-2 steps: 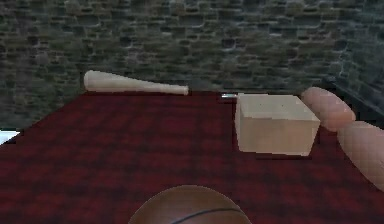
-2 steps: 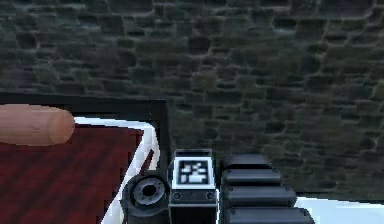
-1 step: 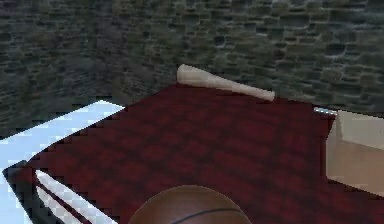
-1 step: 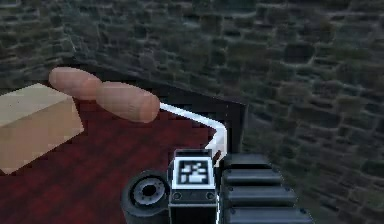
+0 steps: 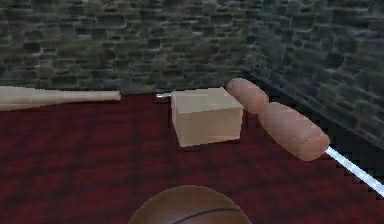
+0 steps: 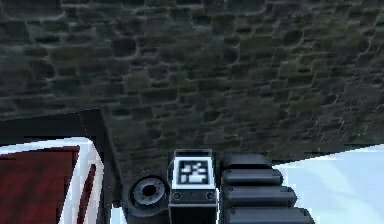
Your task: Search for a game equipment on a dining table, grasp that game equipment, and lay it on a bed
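Observation:
An orange-brown basketball [image 5: 190,206] rises from the bottom edge of the forward view, in front of a dark red checked bed cover [image 5: 90,160]. A wooden baseball bat [image 5: 55,97] lies along the cover's far left. In the arm side view the arm [image 6: 250,192] stands at the bottom edge with a white marked square [image 6: 195,170] on it. Left of the square sits the gripper's dark round body [image 6: 148,193]. Its far end cannot be made out, so I cannot tell whether it holds anything.
A tan box [image 5: 207,115] rests mid-cover, with two pink bolster cushions [image 5: 285,122] to its right. Dark stone walls [image 5: 130,45] close the far side and the right. A white bed frame [image 6: 92,175] with the red cover sits at the arm side view's lower left.

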